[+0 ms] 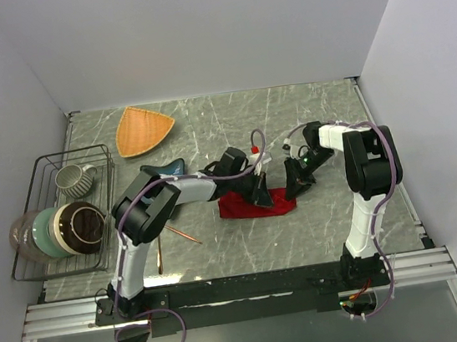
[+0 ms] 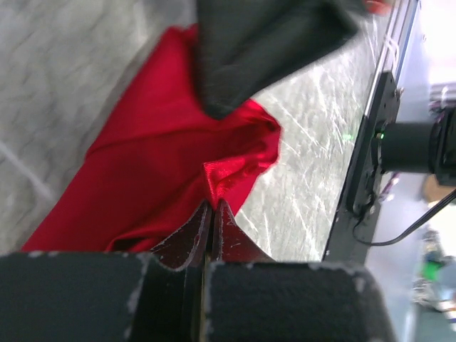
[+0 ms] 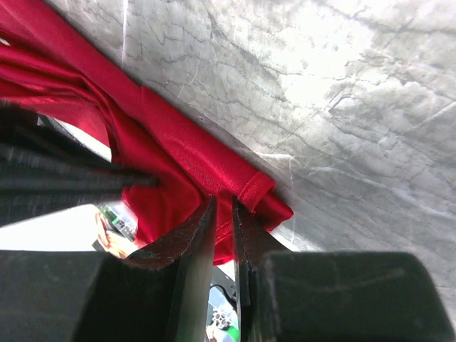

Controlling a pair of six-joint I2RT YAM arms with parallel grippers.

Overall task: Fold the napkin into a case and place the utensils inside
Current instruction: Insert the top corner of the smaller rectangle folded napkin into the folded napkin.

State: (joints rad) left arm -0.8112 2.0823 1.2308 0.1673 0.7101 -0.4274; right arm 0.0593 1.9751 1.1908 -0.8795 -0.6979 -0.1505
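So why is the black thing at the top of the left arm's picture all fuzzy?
Left wrist view: that black shape sits too near the lens, so it blurs, while the napkin looks crisp; right wrist view: glare whitens the table; top view: evenly lit, sharp.

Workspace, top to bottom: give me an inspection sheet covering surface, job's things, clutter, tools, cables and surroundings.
Surface: grey marbled table.
Job's things: red napkin folded into a long strip mid-table; copper utensils lying left of it, outside it.
Clutter: orange plate, blue dish, wire rack holding mug and bowls.
Tools: left tool shut on napkin; right tool pinching its corner hem.
Cables: purple cables run along both arms.
Surroundings: plain white walls.
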